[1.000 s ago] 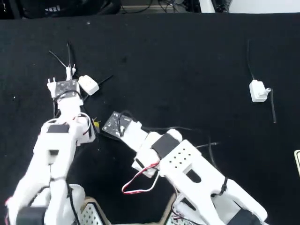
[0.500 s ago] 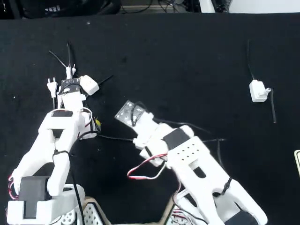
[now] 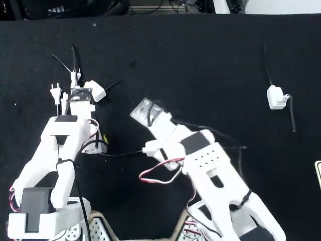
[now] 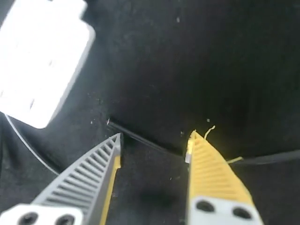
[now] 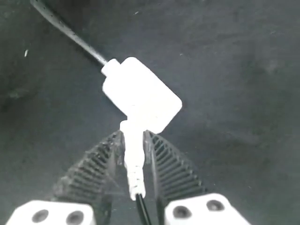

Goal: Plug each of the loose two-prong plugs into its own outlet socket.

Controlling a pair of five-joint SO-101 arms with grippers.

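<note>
The plug (image 5: pixel 133 164) sits lengthwise between the ribbed fingers of the right gripper (image 5: pixel 134 140), pinched narrow around its slim body with its black lead trailing back toward the wrist. Its front end meets a white block (image 5: pixel 140 96) that has a cord of its own leaving the far side. The two appear joined, though whether the prongs are fully seated is hidden. Gripping the plug along its axis like this would let the arm push straight into the socket face, which is probably why it is taken from behind and not across. In the high view this gripper (image 3: pixel 145 111) hangs over the middle of the black table (image 3: pixel 200 60).

The left gripper (image 4: pixel 154 137) is partly open and holds nothing. Its tips are low over the cloth with a thin black cord (image 4: pixel 136 136) running across from one to the other and a socket block (image 4: pixel 42 61) just beside it. That low position looks like a step toward gripping the cord, to steady or drag whatever it leads to. From above, the same socket block (image 3: pixel 95 91) lies beside the left gripper among several leads, and a loose plug (image 3: pixel 55 93) rests near it, prongs free. A far socket (image 3: pixel 275 97) lies well apart on the right side, unattended
</note>
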